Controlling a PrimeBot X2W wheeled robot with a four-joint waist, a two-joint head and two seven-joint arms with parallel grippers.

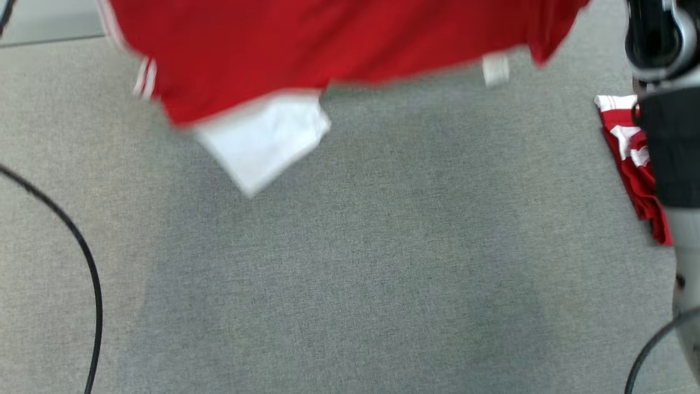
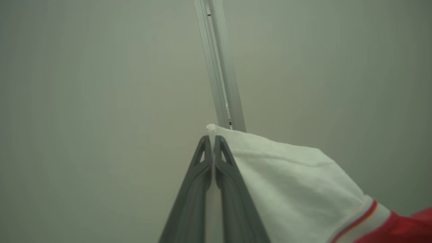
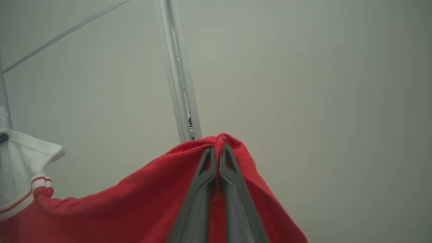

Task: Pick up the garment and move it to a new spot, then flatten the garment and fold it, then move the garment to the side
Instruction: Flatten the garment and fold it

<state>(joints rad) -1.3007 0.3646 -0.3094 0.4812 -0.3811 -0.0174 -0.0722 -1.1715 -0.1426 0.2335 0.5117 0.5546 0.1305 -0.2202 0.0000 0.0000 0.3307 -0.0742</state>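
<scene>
left gripper [image 2: 213,141]: pinched garment [image 2: 287,175] by white sleeve | garment hung in air at 12 o'clock above grey table [image 1: 350,284] | right gripper [image 3: 217,152]: pinched red edge | done, I think: lifting; left: 4 jobs (put down, flatten, fold, move aside)

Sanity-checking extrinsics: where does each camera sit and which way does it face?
Head view: on the head, facing down at the grey surface; red garment hangs across the top; right arm at right edge.
Left wrist view: on left wrist, looking along the left end effector, shut on the garment's white part, toward a metal rail.
Right wrist view: on right wrist, looking along the right end effector, shut on red cloth.
Shared: both wrist views show garment and rail.
</scene>
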